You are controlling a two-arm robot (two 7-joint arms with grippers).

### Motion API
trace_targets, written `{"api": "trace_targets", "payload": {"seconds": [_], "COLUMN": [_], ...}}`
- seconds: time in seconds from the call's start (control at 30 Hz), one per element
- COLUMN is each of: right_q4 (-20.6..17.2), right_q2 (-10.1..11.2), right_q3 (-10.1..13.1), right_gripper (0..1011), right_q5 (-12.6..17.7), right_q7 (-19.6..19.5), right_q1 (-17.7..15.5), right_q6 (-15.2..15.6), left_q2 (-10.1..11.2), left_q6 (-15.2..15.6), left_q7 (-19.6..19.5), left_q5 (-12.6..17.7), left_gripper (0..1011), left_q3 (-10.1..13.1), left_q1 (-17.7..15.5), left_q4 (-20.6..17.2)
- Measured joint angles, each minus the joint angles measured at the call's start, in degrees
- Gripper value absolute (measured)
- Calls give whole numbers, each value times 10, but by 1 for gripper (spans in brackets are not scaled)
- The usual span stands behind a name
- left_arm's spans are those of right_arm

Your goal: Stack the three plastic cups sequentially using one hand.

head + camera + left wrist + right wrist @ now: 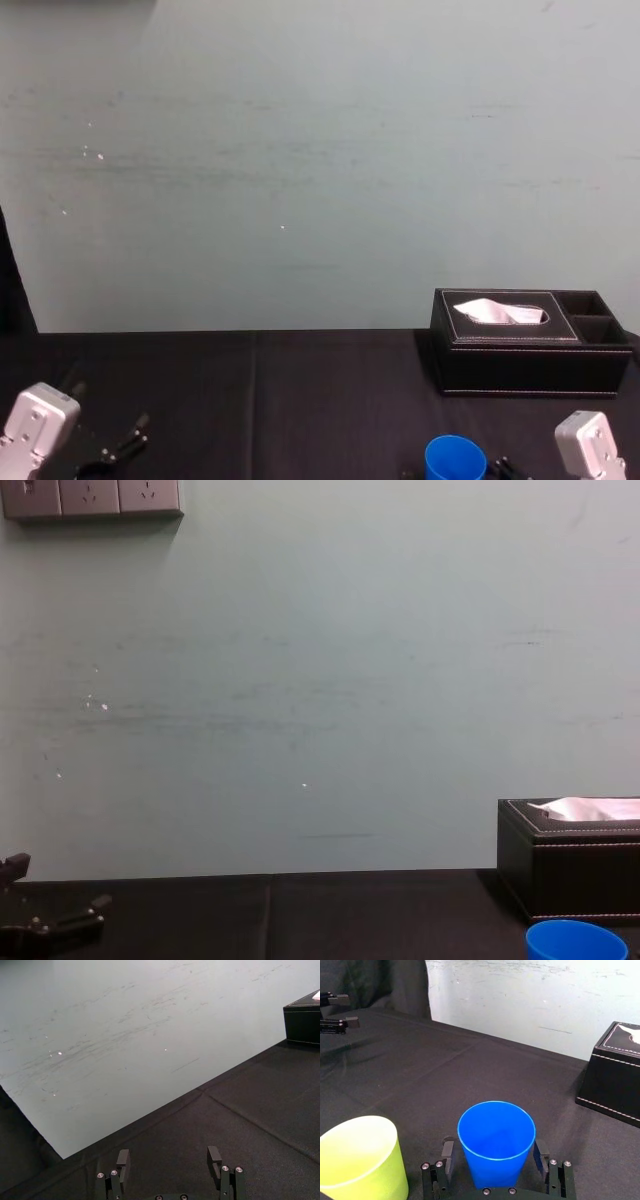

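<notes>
A blue plastic cup (496,1145) stands upright on the black tablecloth, low at the right in the head view (455,460) and the chest view (575,942). My right gripper (493,1154) is open, with one finger on each side of the blue cup's lower wall and a small gap showing at both sides. Beside it, on the side toward my left arm, stands a yellow-green plastic cup (360,1160), upright and untouched. Far off at the table's left, my left gripper (168,1160) hangs open just above the cloth with nothing between its fingers.
A black stitched tissue box (530,345) with a white tissue stands at the back right, behind the blue cup. A pale wall (320,150) rises behind the table's far edge. Bare black cloth (300,400) lies between the yellow-green cup and my left arm.
</notes>
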Motion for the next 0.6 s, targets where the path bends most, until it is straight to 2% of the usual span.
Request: {"api": "trace_targets", "payload": {"seconds": [0.3,0.6], "right_q4": [16,15], "right_q2": [-8,-8], "right_q3": [-5,-5], "right_gripper": [1003,1003], "right_q5": [-7,-7], "right_q7": [0,0], "right_q1": [9,8], "right_q6": [-8,-8], "left_q2": [0,0], "left_q6": [0,0], "left_q7": [0,0], "left_q5": [0,0], "left_gripper": [1010,1010], "left_q3": [0,0], "left_q1": [0,0], "left_q4": [0,0]}}
